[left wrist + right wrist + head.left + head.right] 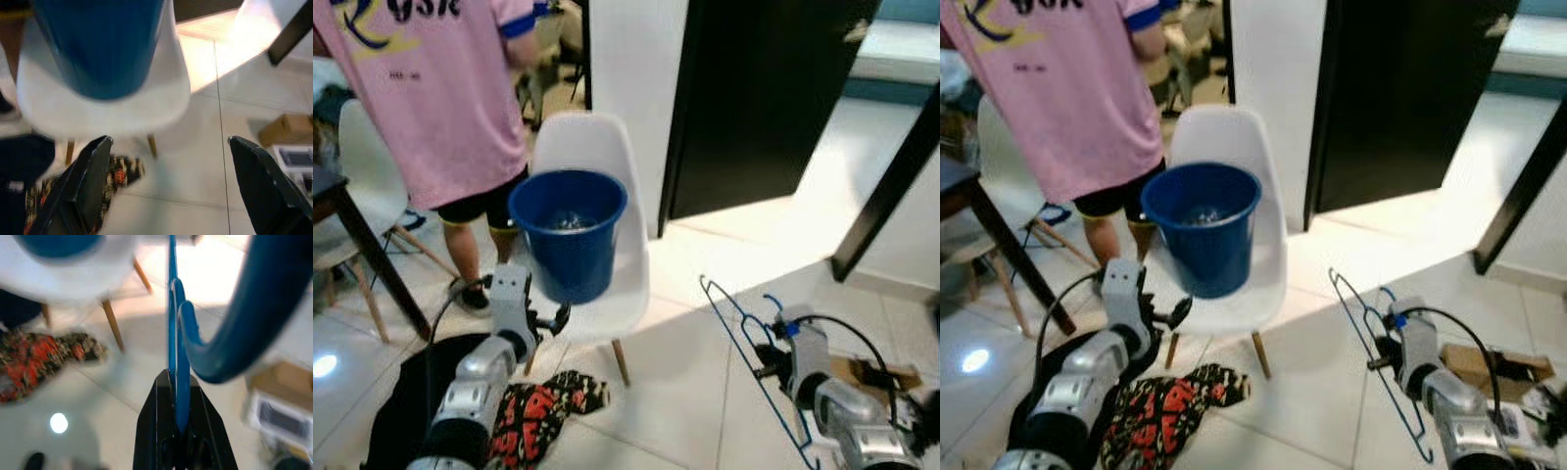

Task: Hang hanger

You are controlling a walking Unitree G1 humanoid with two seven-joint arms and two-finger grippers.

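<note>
Gripping a blue wire hanger (744, 343), the right gripper (766, 360) is low on the right side, above the white tiled floor (685, 392). In the right wrist view its black fingers (164, 431) are pressed together on the blue wire, and the hook curves close to the camera. The left gripper (548, 321) is raised in front of a white chair (597, 147), with its two fingers (83, 186) spread wide and nothing between them. On the chair seat stands a blue bucket (570, 230). A red and black patterned cloth (543, 406) lies on the floor near the chair leg. A person in a pink shirt (431, 88) stands behind the chair, on the left. A cardboard box (871, 372) lies on the floor at the far right.
</note>
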